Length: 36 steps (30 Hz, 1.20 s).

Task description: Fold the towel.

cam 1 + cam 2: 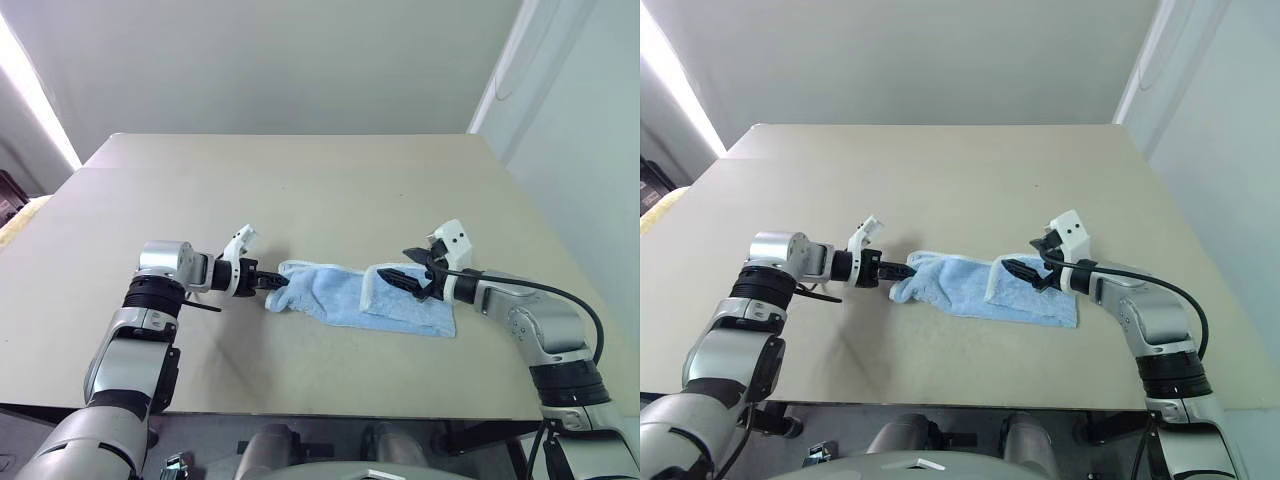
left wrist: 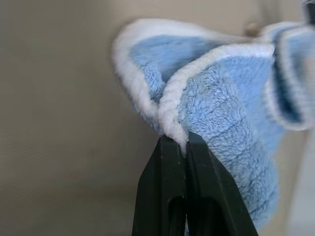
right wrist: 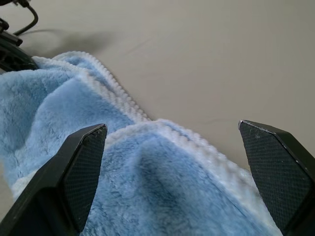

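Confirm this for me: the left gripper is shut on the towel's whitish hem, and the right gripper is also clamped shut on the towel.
Not quite. The left gripper is shut on the whitish hem of the towel, as the left wrist view shows. The right gripper is not clamped: in the right wrist view its fingers stand wide apart over a raised fold of the towel.

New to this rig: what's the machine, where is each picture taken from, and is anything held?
It is a humanoid robot with two arms, each ending in a two-fingered black pincer. Two pictures come from its head, looking down over a tan table. The other two come from cameras on its wrists, looking along the fingers. On the table lies a light blue towel, crumpled. The left pincer is shut on the towel's whitish edge, seen close in its wrist view. The right pincer is open, its fingers straddling the towel's other end without gripping.
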Tool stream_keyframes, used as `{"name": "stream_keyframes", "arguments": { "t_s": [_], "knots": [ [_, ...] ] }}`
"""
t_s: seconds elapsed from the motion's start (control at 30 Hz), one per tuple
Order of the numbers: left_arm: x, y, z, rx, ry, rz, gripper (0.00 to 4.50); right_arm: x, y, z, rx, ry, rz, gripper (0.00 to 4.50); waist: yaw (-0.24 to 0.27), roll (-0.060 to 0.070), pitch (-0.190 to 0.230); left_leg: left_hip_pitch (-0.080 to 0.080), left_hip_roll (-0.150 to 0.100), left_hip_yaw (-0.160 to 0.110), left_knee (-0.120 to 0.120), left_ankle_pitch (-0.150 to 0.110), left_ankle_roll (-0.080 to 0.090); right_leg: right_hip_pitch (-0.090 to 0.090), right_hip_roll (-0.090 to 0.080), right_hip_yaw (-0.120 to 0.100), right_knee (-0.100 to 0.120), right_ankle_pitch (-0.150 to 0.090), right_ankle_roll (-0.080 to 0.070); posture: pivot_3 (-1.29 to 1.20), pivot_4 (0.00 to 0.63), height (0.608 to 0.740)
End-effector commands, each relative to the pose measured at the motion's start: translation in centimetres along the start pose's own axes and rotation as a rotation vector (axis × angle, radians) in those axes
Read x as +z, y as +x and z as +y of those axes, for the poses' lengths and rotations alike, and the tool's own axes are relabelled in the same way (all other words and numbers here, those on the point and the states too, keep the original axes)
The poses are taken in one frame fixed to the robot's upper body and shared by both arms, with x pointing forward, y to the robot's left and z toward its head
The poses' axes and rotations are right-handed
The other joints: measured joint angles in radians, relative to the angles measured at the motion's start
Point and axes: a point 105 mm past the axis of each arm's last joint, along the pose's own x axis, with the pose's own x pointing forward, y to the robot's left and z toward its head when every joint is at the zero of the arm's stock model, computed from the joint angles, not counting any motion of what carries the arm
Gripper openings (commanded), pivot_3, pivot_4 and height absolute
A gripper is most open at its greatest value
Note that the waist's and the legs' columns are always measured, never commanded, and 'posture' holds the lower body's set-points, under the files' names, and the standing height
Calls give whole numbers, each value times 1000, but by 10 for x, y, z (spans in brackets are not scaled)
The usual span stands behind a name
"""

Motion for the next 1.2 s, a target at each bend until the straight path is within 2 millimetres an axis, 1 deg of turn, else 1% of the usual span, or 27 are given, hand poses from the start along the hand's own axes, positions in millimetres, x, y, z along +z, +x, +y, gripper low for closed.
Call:
{"name": "stream_keyframes", "arguments": {
  "t_s": [0.03, 0.1, 0.17, 0.33, 0.47, 0.5, 0.53, 0.6, 0.63, 0.7, 0.77, 0.8, 0.83, 0.87, 0.9, 0.93, 1.0, 1.1, 1.2],
  "knots": [
    [19, -30, -5, 30, 28, -41, 27, 33, -12, 11, 62, 1, -154, 4500, -8, -1, 0, 0, 0, 0, 0, 0, 0, 0, 0, 0, 0, 0, 0, 0, 0, 726],
    [20, -45, 1, 66, 14, -52, 27, 39, -16, 14, 84, 15, -190, 4500, -21, 0, 1, 0, 1, 0, 0, 0, 0, 0, 0, 0, 1, 0, 0, 0, 0, 726],
    [22, -62, 2, 71, 1, -70, 27, 41, -18, 15, 91, 22, -201, 4500, -25, -1, 1, 0, 2, 0, 0, 0, 0, 0, 0, 0, 1, 0, 0, 0, 0, 726],
    [21, -107, -3, 97, 55, -61, 27, 34, -16, 15, 96, 11, -158, 4500, -38, -2, 2, 0, 3, 0, 0, 0, 0, -1, 0, 0, 1, -1, 0, 0, 0, 726],
    [21, -145, -1, 161, 87, -57, 27, 28, -14, 11, 86, 3, -128, 4500, -43, -2, 3, 0, 3, 0, -1, 0, 0, -2, 0, 0, 1, -1, 0, 0, 0, 726],
    [21, -153, -3, 163, 100, -50, 27, 27, -14, 11, 87, 3, -127, 4500, -43, -2, 3, 0, 3, 1, -1, 0, 0, -2, 0, 0, 1, -1, 0, 0, 0, 726],
    [22, -158, -7, 154, 119, -46, 27, 27, -14, 10, 88, 2, -125, 4500, -43, -3, 4, 0, 3, 1, -1, 0, 0, -2, 0, 0, 1, -1, 0, 0, 0, 726],
    [26, -158, -19, 96, 153, -45, 27, 26, -13, 9, 90, 2, -123, 4500, -39, -3, 4, -1, 3, 1, -1, 0, 0, -3, 0, 1, 1, -1, 0, 0, 0, 726],
    [28, -154, -27, 55, 164, -41, 27, 27, -12, 9, 89, 3, -123, 4500, -35, -4, 5, -1, 3, 1, -1, 0, 0, -3, 0, 1, 1, -1, 0, 0, 0, 726],
    [32, -136, -43, -34, 159, -20, 27, 28, -10, 7, 88, 6, -125, 4500, -26, -4, 5, -1, 3, 1, -1, 0, 0, -2, -1, 1, 0, -1, 0, 0, 0, 726],
    [32, -114, -59, -116, 155, 20, 27, 29, -7, 8, 89, 6, -127, 4500, -18, -4, 5, -1, 3, 2, 0, 0, 0, -2, -1, 1, 0, -1, 0, 0, 0, 726],
    [33, -101, -70, -181, 140, 37, 27, 29, -7, 8, 90, 3, -126, 4500, -16, -4, 5, -1, 3, 2, 0, 0, 0, -2, -1, 1, 0, -1, 0, 0, 0, 726],
    [33, -93, -78, -224, 127, 48, 27, 29, -6, 9, 90, 1, -125, 4500, -17, -4, 5, -1, 2, 1, 0, 0, 0, -1, -1, 1, 0, -1, 0, 0, 0, 726],
    [34, -78, -85, -265, 99, 59, 27, 29, -7, 8, 89, 2, -124, 4500, -18, -4, 5, -1, 2, 1, 0, 0, 0, -1, -1, 1, 0, -1, 0, 0, 0, 726],
    [34, -68, -90, -289, 78, 67, 27, 28, -7, 8, 88, 3, -124, 4500, -19, -4, 5, -1, 2, 1, 0, 0, 0, -1, -1, 1, 0, -1, 1, 0, 0, 726],
    [33, -52, -94, -310, 68, 87, 27, 27, -8, 7, 81, 4, -121, 4500, -21, -4, 5, -1, 1, 1, 0, 0, 0, -1, -1, 1, 0, -1, 1, 0, 0, 726],
    [30, -32, -100, -331, 65, 108, 27, 26, -8, 6, 70, 6, -118, 4500, -26, -4, 5, -1, -1, 1, 0, 0, 0, -1, 0, 2, 1, 0, 4, 0, 0, 726],
    [24, -2, -107, -360, 78, 133, 27, 25, -12, 3, 45, 9, -117, 4500, -37, -5, 6, 0, -1, 1, -1, 0, 0, -2, 0, 3, 2, 1, 4, 0, 0, 726],
    [20, 15, -112, -383, 128, 138, 27, 23, -17, 1, 28, 10, -116, 4500, -46, -5, 6, 0, -1, 1, -1, 0, 0, -1, 0, 3, 3, 1, 4, 0, 0, 726]
  ]
}}
